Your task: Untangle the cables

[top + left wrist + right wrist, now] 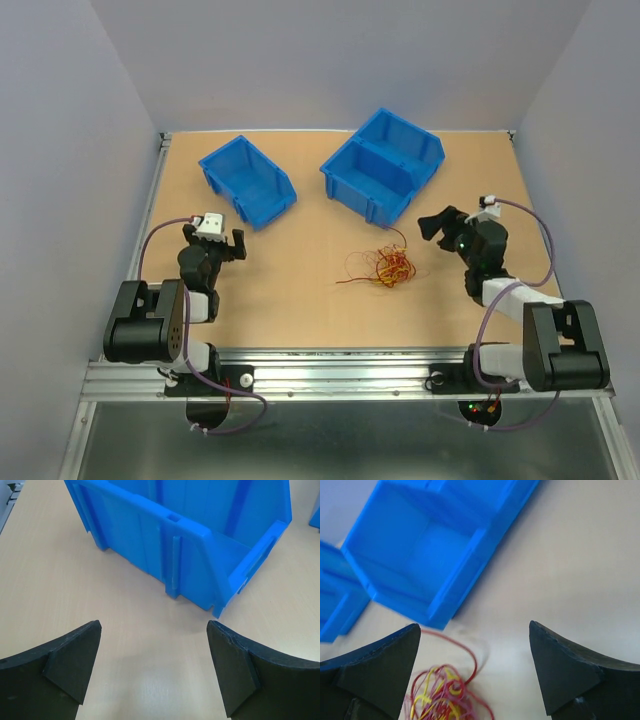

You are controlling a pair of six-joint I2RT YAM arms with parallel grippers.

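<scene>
The cables (381, 267) are a small tangle of thin red, orange and yellow wires lying on the table's middle, in front of the large blue bin. They also show in the right wrist view (445, 695), low and left between the fingers, blurred. My right gripper (432, 226) is open and empty, above the table just right of the tangle. My left gripper (222, 244) is open and empty at the left, well away from the cables, facing the small blue bin (185, 540).
A small blue bin (246, 179) stands at the back left. A larger two-compartment blue bin (383, 164) stands at the back middle, also seen in the right wrist view (430, 545). Grey walls enclose the wooden table (300, 290).
</scene>
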